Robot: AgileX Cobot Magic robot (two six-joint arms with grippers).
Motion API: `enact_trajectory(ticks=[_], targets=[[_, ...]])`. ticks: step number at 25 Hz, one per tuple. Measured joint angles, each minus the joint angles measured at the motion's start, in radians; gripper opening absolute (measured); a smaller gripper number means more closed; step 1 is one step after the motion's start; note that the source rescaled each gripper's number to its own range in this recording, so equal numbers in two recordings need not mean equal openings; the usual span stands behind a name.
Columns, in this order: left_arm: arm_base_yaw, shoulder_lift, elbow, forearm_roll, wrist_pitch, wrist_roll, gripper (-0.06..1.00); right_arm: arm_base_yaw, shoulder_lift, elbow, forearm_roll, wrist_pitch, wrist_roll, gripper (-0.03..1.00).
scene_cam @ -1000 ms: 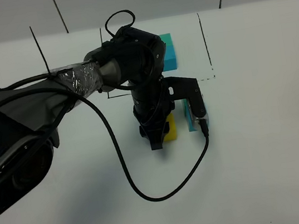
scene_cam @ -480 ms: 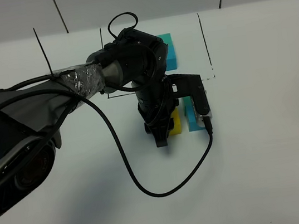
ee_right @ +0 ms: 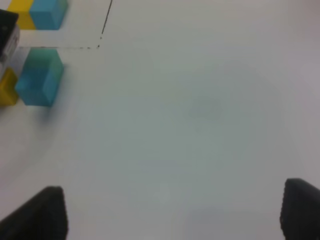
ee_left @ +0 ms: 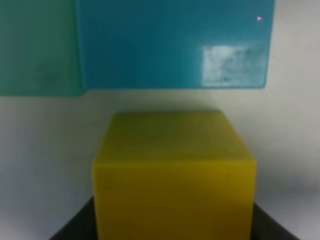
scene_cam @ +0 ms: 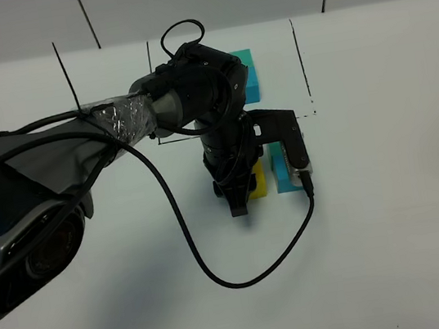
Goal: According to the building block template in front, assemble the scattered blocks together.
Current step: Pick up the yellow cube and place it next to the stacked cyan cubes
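My left gripper (scene_cam: 239, 198) reaches to the middle of the table and is shut against the yellow cube (scene_cam: 257, 180), which rests on the table. In the left wrist view the yellow cube (ee_left: 172, 172) fills the foreground in front of the dark fingers. The sky blue cube (ee_left: 172, 42) and the teal-green cube (ee_left: 40, 47) sit side by side just beyond it, with a narrow strip of table between. The template (scene_cam: 250, 82), inside its black drawn frame, is mostly hidden behind the arm. My right gripper (ee_right: 175, 220) is open and empty over bare table, off to the right of the cubes (ee_right: 39, 80).
A black cable (scene_cam: 245, 281) loops over the table in front of the left arm. The frame's black line (scene_cam: 302, 61) runs right of the template. The template (ee_right: 44, 11) also shows at the edge of the right wrist view.
My left gripper has pushed the yellow cube right and a little farther back, closer to the blue and teal-green cubes. It has hardly moved in the last half second.
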Motion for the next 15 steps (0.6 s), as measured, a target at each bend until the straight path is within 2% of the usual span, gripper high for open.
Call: enact_trajectory(ticks=[15], targets=[[-0.019, 0.002, 0.0, 0.008, -0.037, -0.003, 0.01, 0.0, 0.0, 0.0, 0.001, 0.0, 0.0, 0.73]])
